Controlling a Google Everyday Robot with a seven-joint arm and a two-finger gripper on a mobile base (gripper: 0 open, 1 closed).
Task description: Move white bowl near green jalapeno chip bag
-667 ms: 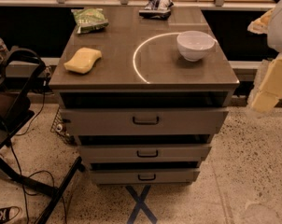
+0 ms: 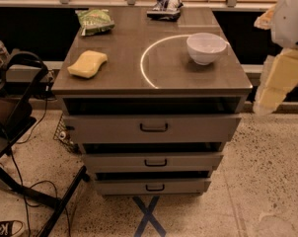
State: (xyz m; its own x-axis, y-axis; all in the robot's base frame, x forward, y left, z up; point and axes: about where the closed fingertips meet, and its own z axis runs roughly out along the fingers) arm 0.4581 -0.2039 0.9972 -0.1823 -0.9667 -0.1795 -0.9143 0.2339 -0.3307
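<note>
The white bowl (image 2: 206, 47) stands upright on the right side of the cabinet top (image 2: 154, 78), on a bright curved reflection. The green jalapeno chip bag (image 2: 94, 21) lies at the back left corner of the top, far from the bowl. My gripper (image 2: 277, 83) hangs at the right edge of the camera view, beyond the cabinet's right side and higher than the bowl. It is pale cream and touches nothing.
A yellow sponge (image 2: 87, 64) lies on the front left of the top. A dark blue-and-white bag (image 2: 165, 6) lies at the back centre. Three drawers (image 2: 154, 127) stand slightly pulled out below. A black stand and cables (image 2: 20, 147) are on the left floor.
</note>
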